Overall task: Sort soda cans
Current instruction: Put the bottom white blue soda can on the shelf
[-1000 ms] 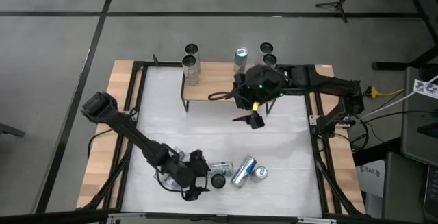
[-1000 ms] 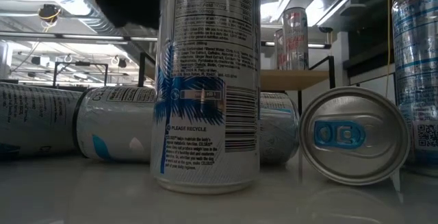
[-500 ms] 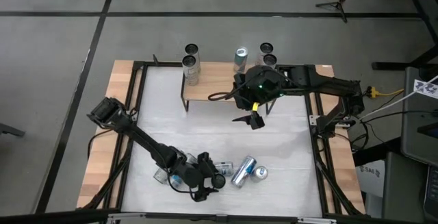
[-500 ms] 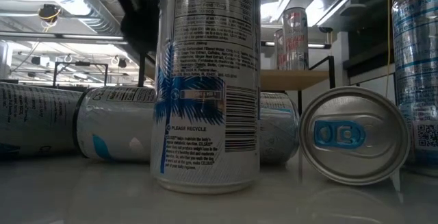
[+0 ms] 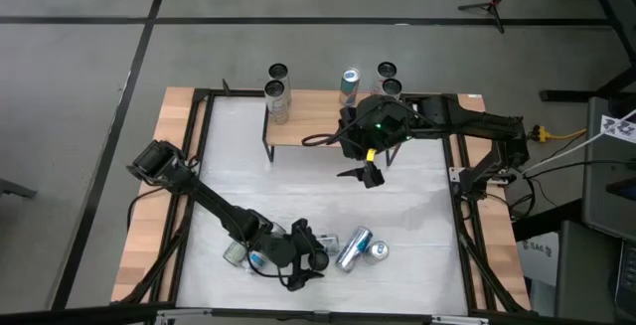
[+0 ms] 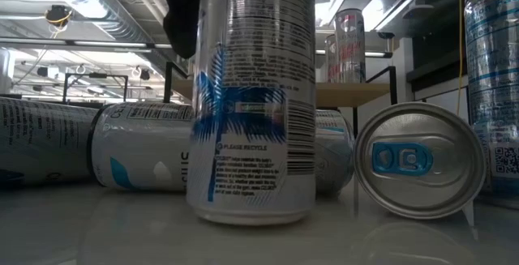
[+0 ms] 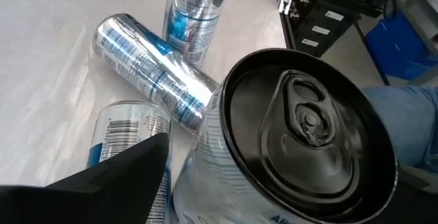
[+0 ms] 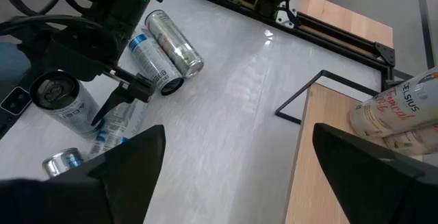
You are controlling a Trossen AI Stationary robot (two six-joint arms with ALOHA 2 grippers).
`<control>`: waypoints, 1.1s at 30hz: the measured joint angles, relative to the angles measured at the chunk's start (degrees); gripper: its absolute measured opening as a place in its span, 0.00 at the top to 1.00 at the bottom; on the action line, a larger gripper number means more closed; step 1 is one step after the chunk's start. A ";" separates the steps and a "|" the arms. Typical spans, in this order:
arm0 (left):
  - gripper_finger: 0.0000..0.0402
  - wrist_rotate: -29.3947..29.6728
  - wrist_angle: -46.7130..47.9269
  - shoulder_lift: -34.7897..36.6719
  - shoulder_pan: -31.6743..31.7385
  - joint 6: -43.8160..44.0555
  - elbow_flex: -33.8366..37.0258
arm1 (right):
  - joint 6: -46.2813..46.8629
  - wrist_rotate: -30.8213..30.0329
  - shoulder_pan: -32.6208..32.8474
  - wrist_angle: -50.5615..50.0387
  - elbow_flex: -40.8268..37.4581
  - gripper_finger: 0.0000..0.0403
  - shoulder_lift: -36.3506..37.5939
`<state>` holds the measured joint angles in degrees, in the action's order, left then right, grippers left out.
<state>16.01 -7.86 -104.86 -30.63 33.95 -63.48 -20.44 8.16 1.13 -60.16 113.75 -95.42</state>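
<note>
Silver soda cans are lying and standing in a small group near the front edge of the table (image 5: 298, 176). One upright can (image 6: 251, 103) with a dark top (image 7: 311, 131) and a blue palm mark is standing among them, and the left gripper (image 5: 306, 255) is sitting around it with its jaws wide apart; I cannot tell if the fingers (image 7: 120, 172) are pressing it. Two lying cans (image 5: 353, 248) are resting just beside it. More cans (image 5: 277, 96) are standing on a wooden shelf (image 5: 308, 131) at the far side. The right gripper (image 5: 370, 176) is hanging over the middle of the table, jaws spread wide, holding nothing.
</note>
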 joint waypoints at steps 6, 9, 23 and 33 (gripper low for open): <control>0.13 1.29 -1.65 0.00 -0.02 0.04 0.00 | 5.43 -2.37 0.00 -0.02 -0.02 0.10 0.00; 0.19 1.55 -3.01 0.00 0.00 0.05 0.00 | 5.57 -4.67 0.00 -0.04 -0.02 0.10 0.00; 0.37 1.44 -3.13 1.28 0.11 4.71 0.04 | 5.64 -6.51 0.00 -0.07 -0.02 0.10 0.00; 0.38 11.80 1.43 9.87 0.67 4.49 0.00 | 5.64 -6.51 0.00 -0.24 -0.02 0.10 0.00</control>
<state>27.81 -6.43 -94.99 -29.97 38.45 -63.48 -14.79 1.65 1.13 -60.40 113.73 -95.42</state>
